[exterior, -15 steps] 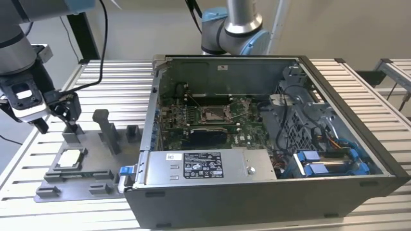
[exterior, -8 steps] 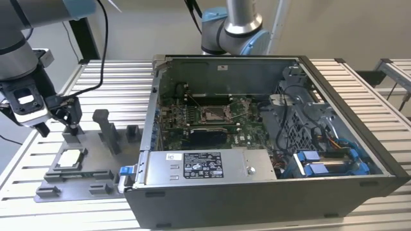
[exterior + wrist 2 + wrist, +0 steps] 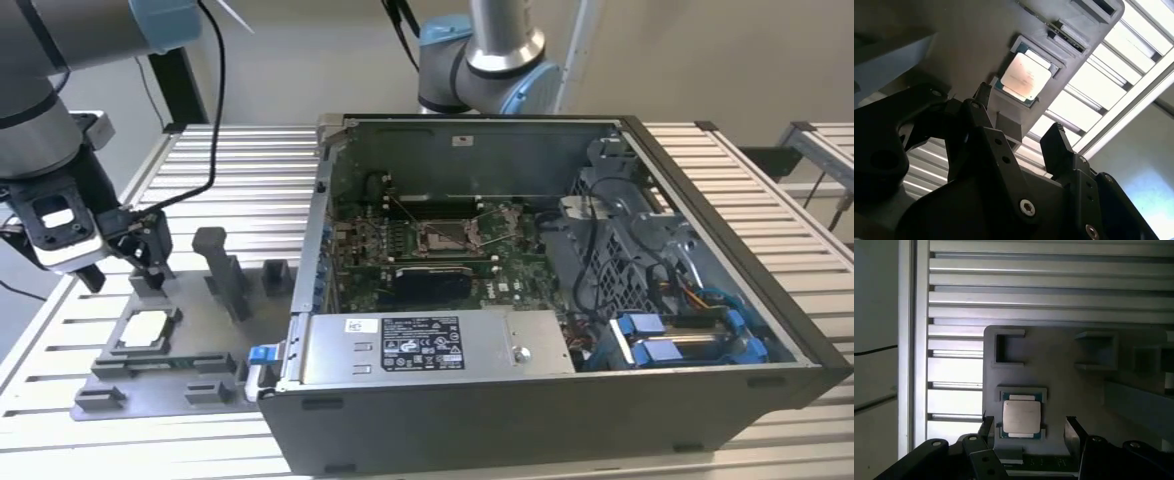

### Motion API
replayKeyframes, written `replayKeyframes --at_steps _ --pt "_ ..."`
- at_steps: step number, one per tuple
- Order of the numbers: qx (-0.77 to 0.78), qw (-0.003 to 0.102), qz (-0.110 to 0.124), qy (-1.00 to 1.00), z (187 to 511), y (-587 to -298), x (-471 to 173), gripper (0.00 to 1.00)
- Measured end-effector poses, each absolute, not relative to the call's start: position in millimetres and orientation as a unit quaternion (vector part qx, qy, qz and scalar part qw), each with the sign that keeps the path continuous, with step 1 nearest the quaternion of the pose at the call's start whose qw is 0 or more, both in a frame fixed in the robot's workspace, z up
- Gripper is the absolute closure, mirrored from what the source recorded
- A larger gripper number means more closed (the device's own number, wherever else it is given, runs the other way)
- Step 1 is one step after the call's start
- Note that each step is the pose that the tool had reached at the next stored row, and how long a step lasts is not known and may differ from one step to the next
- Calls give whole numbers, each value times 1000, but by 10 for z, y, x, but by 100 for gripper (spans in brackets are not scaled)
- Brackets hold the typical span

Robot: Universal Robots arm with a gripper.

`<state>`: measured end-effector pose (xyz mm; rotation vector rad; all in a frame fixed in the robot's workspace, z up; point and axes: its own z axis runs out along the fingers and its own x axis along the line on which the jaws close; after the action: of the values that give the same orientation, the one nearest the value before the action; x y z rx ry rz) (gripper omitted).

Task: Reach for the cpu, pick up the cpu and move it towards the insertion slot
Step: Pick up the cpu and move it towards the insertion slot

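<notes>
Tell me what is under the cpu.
The cpu sits in a framed pocket of the grey fixture plate, which lies on the slatted table. The pocket's floor is hidden by the chip itself.

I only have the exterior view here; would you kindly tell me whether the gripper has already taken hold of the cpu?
Observer: Not yet. In both wrist views the cpu lies flat in its pocket of the grey fixture, silver top up.
Operator: Thank you. Are the fingers open?
Observer: Yes. In the first wrist view the gripper is open with nothing gripped, and its fingertips line up to either side of the cpu.
</notes>
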<state>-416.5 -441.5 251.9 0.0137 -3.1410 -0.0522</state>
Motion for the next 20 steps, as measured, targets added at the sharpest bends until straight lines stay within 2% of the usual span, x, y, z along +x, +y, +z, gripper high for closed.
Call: replayKeyframes --at_steps 20 --pt "4 0 -17 -1000 2277 -4419 -4197 0"
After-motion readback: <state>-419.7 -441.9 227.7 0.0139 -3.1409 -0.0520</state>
